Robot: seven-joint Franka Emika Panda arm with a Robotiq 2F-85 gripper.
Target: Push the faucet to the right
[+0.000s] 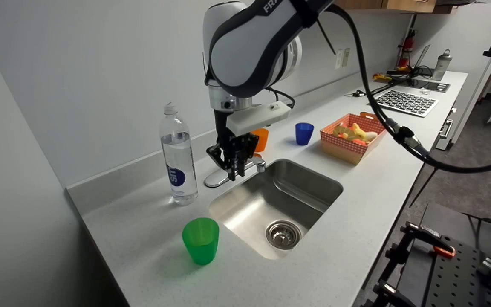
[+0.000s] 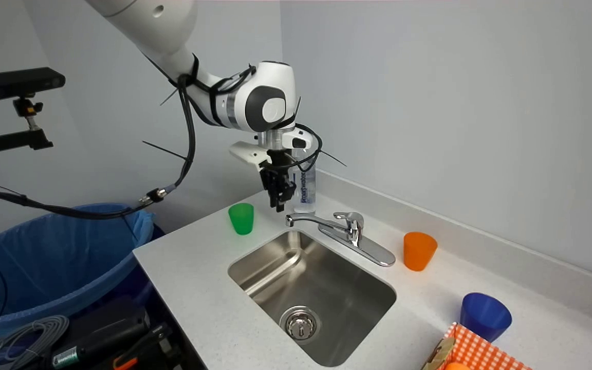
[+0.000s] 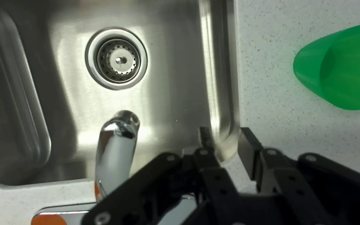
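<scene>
The chrome faucet stands at the back edge of the sink. Its spout points out over the basin and its lever sits on top. In an exterior view my gripper hides much of the faucet, leaving the spout end and part of the base visible. In the wrist view the spout lies left of my gripper, with a gap between them. The gripper is partly open, with nothing between its fingertips. It points down above the sink's corner near the bottle, and shows in both exterior views.
The steel sink is below the spout. A water bottle stands behind the gripper, close to the wall. A green cup is on the near counter. Orange and blue cups and a checked basket stand beyond the faucet.
</scene>
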